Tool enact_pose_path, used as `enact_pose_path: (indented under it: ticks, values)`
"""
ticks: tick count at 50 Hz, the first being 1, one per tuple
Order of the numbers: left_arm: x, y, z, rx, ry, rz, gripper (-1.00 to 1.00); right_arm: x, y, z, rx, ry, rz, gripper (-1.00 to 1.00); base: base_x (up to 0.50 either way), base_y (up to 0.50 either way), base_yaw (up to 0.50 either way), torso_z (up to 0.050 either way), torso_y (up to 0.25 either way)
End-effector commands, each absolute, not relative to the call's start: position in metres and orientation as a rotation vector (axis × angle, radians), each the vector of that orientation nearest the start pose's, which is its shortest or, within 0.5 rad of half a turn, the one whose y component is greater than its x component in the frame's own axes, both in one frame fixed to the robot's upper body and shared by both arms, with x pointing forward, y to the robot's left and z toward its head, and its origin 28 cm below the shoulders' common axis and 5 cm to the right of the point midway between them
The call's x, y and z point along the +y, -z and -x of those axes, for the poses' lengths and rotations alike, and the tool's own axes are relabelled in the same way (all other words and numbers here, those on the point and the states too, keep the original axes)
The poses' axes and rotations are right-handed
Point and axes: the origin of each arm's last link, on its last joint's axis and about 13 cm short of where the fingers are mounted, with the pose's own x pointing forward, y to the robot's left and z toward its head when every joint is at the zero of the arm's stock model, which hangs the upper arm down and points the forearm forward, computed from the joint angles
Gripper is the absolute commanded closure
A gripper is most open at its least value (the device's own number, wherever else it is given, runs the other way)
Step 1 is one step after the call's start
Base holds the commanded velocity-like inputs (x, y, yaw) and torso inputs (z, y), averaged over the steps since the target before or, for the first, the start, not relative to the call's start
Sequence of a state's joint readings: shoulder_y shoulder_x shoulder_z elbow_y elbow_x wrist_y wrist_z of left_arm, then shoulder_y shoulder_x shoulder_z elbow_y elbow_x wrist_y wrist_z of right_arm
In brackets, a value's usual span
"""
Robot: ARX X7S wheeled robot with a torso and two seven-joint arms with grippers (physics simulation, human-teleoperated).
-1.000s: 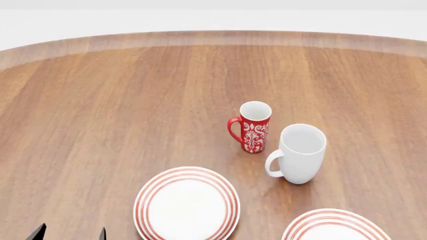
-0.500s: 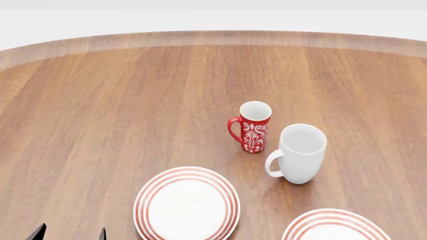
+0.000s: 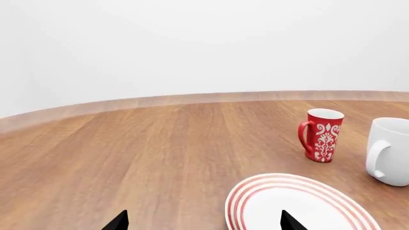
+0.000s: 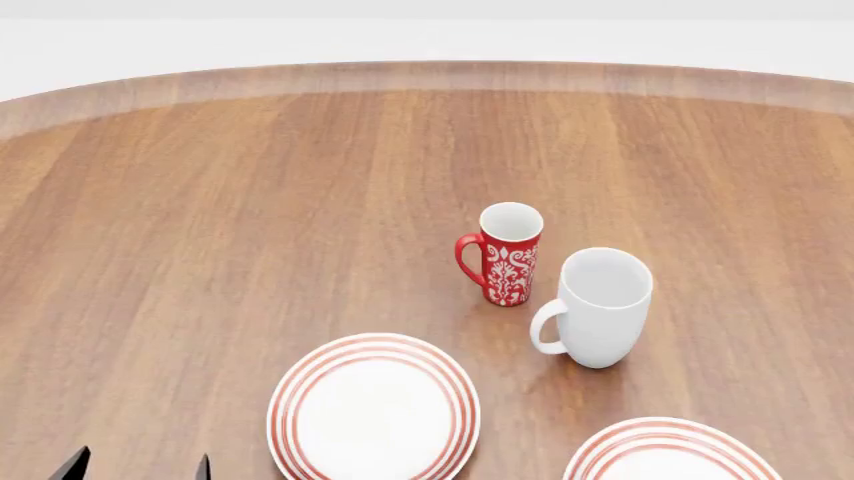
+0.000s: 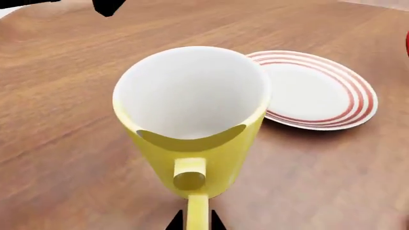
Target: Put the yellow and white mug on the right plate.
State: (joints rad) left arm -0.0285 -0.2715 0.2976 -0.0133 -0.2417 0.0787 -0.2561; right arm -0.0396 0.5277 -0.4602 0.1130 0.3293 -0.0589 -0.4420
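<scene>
Right wrist view: yellow and white mug (image 5: 195,129) is held up off the table (image 5: 57,143), red-ringed plate (image 5: 316,91) at its 2 o'clock; right fingers (image 5: 193,221) are pinching its handle. Left fingers' (image 4: 138,467) state: open and empty.

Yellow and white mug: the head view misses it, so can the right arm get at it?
Likely yes: the yellow and white mug is held up by the right gripper, handle between its fingertips, nothing intervening.
</scene>
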Motion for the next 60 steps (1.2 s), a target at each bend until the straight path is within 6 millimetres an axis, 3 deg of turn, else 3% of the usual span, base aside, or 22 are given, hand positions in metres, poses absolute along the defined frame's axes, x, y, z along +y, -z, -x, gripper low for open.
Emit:
enact_pose_path:
  ticks: [1,24,53,60]
  values:
    - [0.213,-0.014,-0.209,-0.022,0.028,-0.021,-1.00,-0.166,0.007,-0.168,0.264,-0.768,0.141,1.00,0.00,0.00,0.00,0.000,0.000]
    - [0.212,-0.014,-0.208,-0.019,0.030,-0.021,-1.00,-0.181,-0.009,-0.162,0.203,-0.682,0.127,1.00,0.00,0.00,0.00,0.000,0.000]
    - [0.213,-0.014,-0.209,-0.021,0.026,-0.022,-1.00,-0.204,-0.012,-0.153,0.179,-0.533,0.098,1.00,0.00,0.00,0.00,0.000,0.000]
    - [0.213,-0.014,-0.209,-0.023,0.025,-0.023,-1.00,-0.210,-0.009,-0.159,0.200,-0.422,0.089,1.00,0.00,0.00,0.00,0.000,0.000]
